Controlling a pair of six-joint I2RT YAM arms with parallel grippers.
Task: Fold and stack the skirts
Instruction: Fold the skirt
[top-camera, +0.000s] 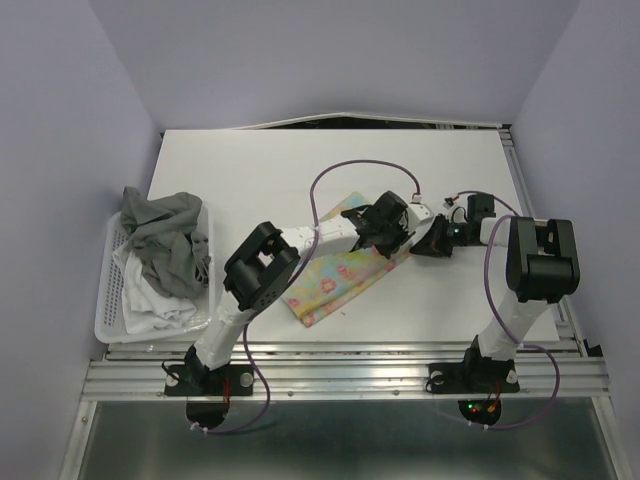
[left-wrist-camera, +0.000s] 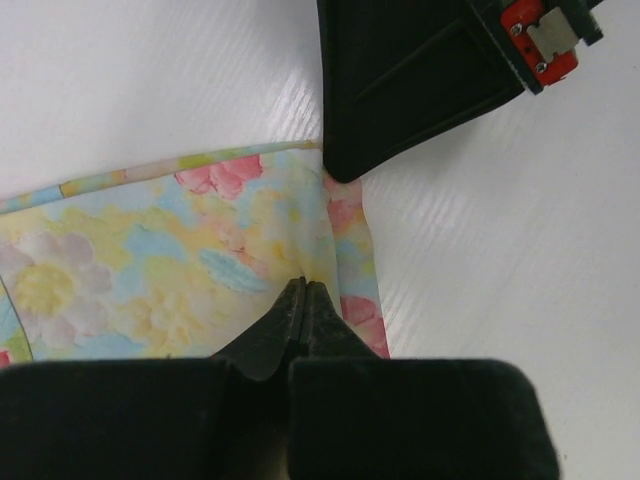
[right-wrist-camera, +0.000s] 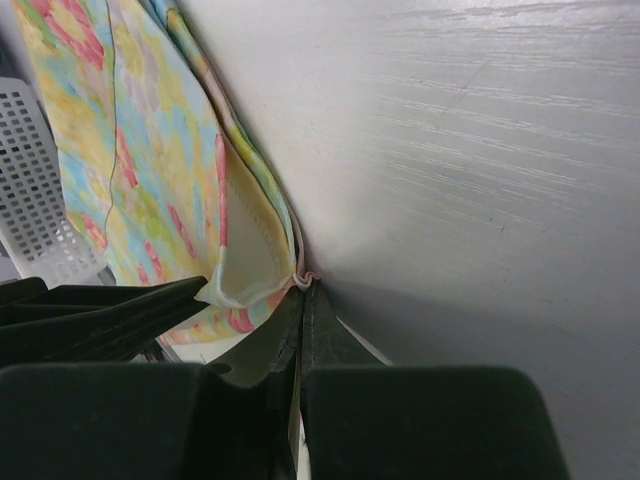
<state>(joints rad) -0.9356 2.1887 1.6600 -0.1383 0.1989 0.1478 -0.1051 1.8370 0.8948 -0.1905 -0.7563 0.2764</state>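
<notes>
Left gripper, right gripper pinch one floral skirt — two skirts in basket.

Colour log, skirts and rig.
Floral skirt: pastel yellow, pink and blue blooms. Grey skirt; white skirt; basket white, slatted. Surface white. Left end effector, right end effector: black.

Left claw, right claw both pinched closed, tips close together.
</notes>
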